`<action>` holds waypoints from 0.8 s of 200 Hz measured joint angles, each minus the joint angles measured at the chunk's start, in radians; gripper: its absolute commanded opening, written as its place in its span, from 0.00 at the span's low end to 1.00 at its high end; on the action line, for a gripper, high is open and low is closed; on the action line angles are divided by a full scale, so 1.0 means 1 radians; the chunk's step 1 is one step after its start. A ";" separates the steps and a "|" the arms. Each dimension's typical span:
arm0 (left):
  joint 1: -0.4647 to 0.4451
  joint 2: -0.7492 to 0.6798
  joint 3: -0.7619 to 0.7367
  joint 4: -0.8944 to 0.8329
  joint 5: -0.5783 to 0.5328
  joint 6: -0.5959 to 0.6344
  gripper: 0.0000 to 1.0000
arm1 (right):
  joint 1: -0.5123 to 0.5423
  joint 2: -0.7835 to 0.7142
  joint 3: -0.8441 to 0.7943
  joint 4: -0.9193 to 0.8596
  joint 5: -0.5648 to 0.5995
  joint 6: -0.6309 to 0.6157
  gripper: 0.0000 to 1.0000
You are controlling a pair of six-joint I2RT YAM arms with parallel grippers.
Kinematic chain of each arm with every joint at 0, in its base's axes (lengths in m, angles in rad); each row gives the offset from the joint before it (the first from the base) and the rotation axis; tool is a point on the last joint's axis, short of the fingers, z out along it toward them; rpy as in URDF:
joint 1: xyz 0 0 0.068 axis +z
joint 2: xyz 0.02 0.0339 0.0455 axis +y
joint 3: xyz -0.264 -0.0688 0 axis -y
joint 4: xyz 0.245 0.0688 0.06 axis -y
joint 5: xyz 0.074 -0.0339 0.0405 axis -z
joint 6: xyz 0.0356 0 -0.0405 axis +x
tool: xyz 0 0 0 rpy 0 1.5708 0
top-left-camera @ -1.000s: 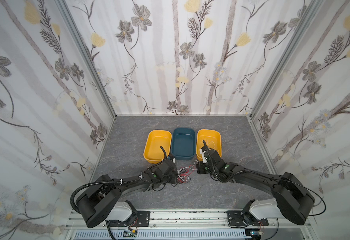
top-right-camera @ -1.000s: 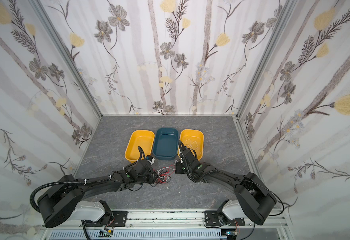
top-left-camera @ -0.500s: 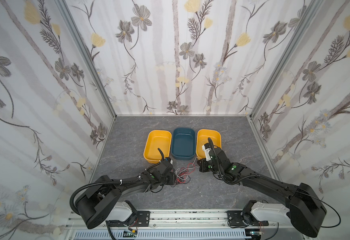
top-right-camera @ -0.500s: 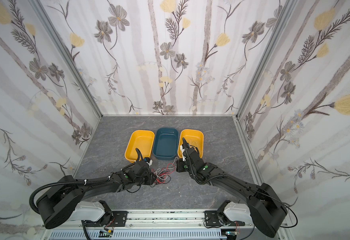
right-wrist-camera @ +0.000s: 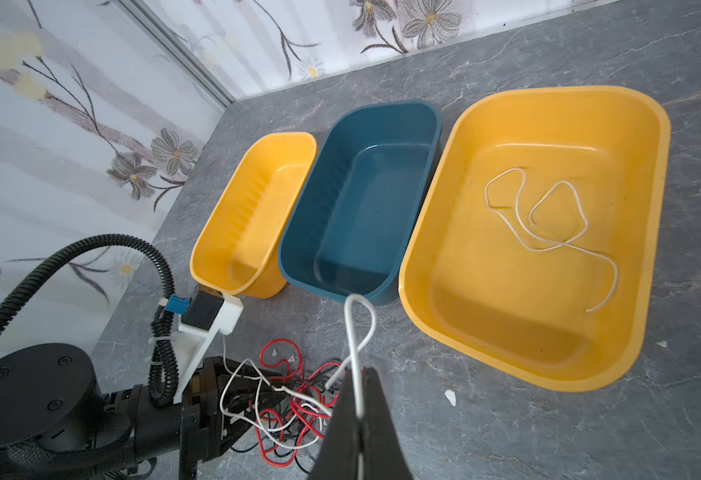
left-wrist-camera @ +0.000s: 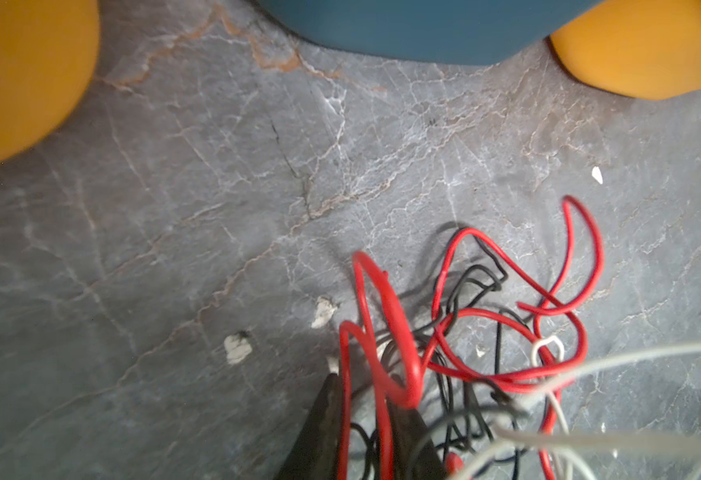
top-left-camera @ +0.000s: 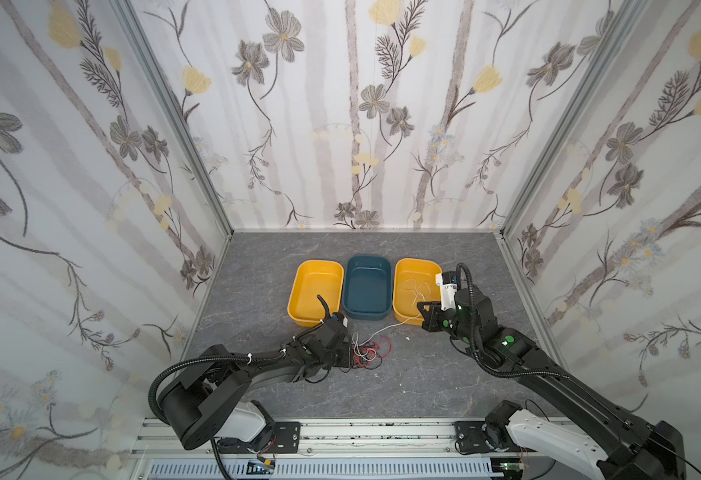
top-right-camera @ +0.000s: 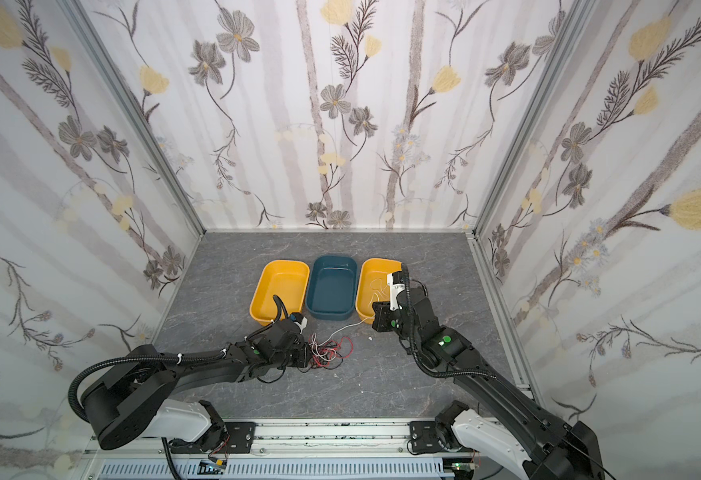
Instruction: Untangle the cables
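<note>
The cables point(top-left-camera: 367, 351) point(top-right-camera: 328, 349) form a tangle of thin red, black and white wires on the grey floor in front of the trays. My left gripper point(top-left-camera: 346, 357) point(left-wrist-camera: 365, 382) lies low at the tangle's left side, its jaws narrowly apart with red and black strands running between them. One white cable point(top-left-camera: 386, 328) point(right-wrist-camera: 357, 316) stretches from the tangle up to my right gripper point(top-left-camera: 423, 320) point(right-wrist-camera: 359, 374), which is shut on it just in front of the right yellow tray point(top-left-camera: 417, 262). Another white cable point(right-wrist-camera: 539, 224) lies loose inside that tray.
A left yellow tray point(top-left-camera: 298, 291) and a blue tray point(top-left-camera: 367, 261) stand side by side behind the tangle, next to the right yellow tray. Small white flecks point(left-wrist-camera: 238, 349) dot the floor. Patterned walls close in three sides.
My right gripper has moved right toward the right yellow tray, drawing the white cable out of the tangle. The left gripper's jaws have narrowed around the red strands.
</note>
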State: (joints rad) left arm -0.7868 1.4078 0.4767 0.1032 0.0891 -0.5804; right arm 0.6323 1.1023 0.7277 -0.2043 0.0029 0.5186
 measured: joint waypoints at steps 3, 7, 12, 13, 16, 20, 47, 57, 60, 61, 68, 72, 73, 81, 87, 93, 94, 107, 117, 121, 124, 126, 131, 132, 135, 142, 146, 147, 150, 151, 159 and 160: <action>0.000 0.000 0.000 0.000 0.000 0.000 0.21 | -0.004 -0.005 0.000 -0.004 0.000 -0.001 0.00; 0.000 0.000 0.000 0.000 0.000 0.000 0.21 | -0.008 -0.011 0.000 -0.008 0.000 -0.003 0.00; 0.001 0.000 -0.001 0.000 0.000 0.000 0.20 | -0.014 -0.018 0.001 -0.013 0.001 -0.009 0.00; 0.001 0.000 -0.001 0.000 0.000 0.000 0.20 | -0.015 -0.020 0.002 -0.016 0.001 -0.011 0.00; 0.001 0.000 -0.002 0.000 0.000 0.000 0.20 | -0.019 -0.024 0.005 -0.023 0.001 -0.011 0.00; 0.001 0.000 -0.002 0.000 0.000 0.000 0.20 | -0.023 -0.029 0.010 -0.030 0.002 -0.013 0.00; 0.003 0.000 -0.002 -0.002 -0.003 0.000 0.16 | -0.066 -0.082 0.055 -0.062 0.030 -0.039 0.00; 0.005 0.000 -0.002 -0.004 -0.004 0.000 0.14 | -0.084 -0.100 0.068 -0.078 0.040 -0.047 0.00; 0.006 -0.001 -0.002 -0.005 -0.005 0.000 0.14 | -0.090 -0.105 0.071 -0.084 0.045 -0.051 0.00; 0.006 -0.001 -0.002 -0.005 -0.005 0.000 0.14 | -0.092 -0.108 0.072 -0.086 0.046 -0.053 0.00; 0.008 -0.001 -0.002 -0.008 -0.006 0.000 0.13 | -0.108 -0.118 0.080 -0.100 0.056 -0.060 0.00; 0.009 -0.002 -0.002 -0.009 -0.006 0.000 0.13 | -0.116 -0.123 0.085 -0.107 0.062 -0.064 0.00; 0.009 -0.002 -0.002 -0.010 -0.006 0.000 0.12 | -0.117 -0.124 0.086 -0.108 0.063 -0.065 0.00; 0.011 -0.002 -0.002 -0.011 -0.006 0.000 0.11 | -0.135 -0.136 0.095 -0.124 0.079 -0.071 0.00; 0.013 -0.002 -0.003 -0.013 -0.006 0.000 0.11 | -0.148 -0.142 0.101 -0.135 0.083 -0.079 0.00; 0.014 -0.002 -0.003 -0.014 -0.005 0.000 0.10 | -0.164 -0.150 0.106 -0.142 0.093 -0.084 0.00; 0.014 -0.002 -0.003 -0.014 -0.005 0.000 0.10 | -0.165 -0.150 0.107 -0.143 0.094 -0.085 0.00; 0.018 -0.003 -0.003 -0.015 -0.003 -0.001 0.08 | -0.200 -0.157 0.124 -0.159 0.108 -0.095 0.00; 0.021 -0.003 -0.003 -0.014 0.001 -0.003 0.07 | -0.225 -0.160 0.137 -0.174 0.114 -0.105 0.00; 0.023 -0.004 -0.004 -0.014 0.001 -0.003 0.07 | -0.236 -0.161 0.143 -0.181 0.120 -0.106 0.00; 0.023 -0.005 -0.004 -0.014 0.001 -0.003 0.07 | -0.242 -0.161 0.146 -0.185 0.123 -0.109 0.00; 0.024 -0.005 -0.004 -0.015 0.001 -0.003 0.07 | -0.247 -0.162 0.149 -0.187 0.124 -0.112 0.00; 0.025 -0.005 -0.004 -0.015 0.001 -0.003 0.06 | -0.261 -0.163 0.154 -0.191 0.127 -0.114 0.00; 0.026 -0.005 -0.004 -0.015 0.001 -0.003 0.06 | -0.262 -0.163 0.155 -0.191 0.128 -0.114 0.00; 0.026 -0.005 -0.004 -0.015 0.001 -0.003 0.06 | -0.270 -0.164 0.158 -0.193 0.132 -0.116 0.00; 0.028 -0.005 -0.005 -0.014 0.001 -0.003 0.06 | -0.285 -0.168 0.164 -0.198 0.136 -0.120 0.00; 0.029 -0.005 -0.006 -0.014 0.002 -0.003 0.06 | -0.295 -0.170 0.167 -0.200 0.138 -0.120 0.00; 0.029 -0.005 -0.006 -0.014 0.002 -0.004 0.06 | -0.296 -0.171 0.168 -0.200 0.138 -0.120 0.00; 0.030 -0.006 -0.006 -0.014 0.002 -0.004 0.06 | -0.303 -0.174 0.170 -0.202 0.140 -0.120 0.00; 0.030 -0.006 -0.006 -0.014 0.002 -0.004 0.06 | -0.306 -0.174 0.171 -0.203 0.140 -0.120 0.00; 0.032 -0.006 -0.007 -0.013 0.002 -0.004 0.05 | -0.323 -0.182 0.175 -0.208 0.149 -0.122 0.00; 0.032 -0.006 -0.008 -0.013 0.002 -0.004 0.05 | -0.325 -0.182 0.176 -0.209 0.149 -0.122 0.00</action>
State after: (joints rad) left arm -0.7547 1.4014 0.4690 0.0902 0.0910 -0.5846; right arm 0.3073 0.9199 0.9035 -0.4129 0.1520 0.3965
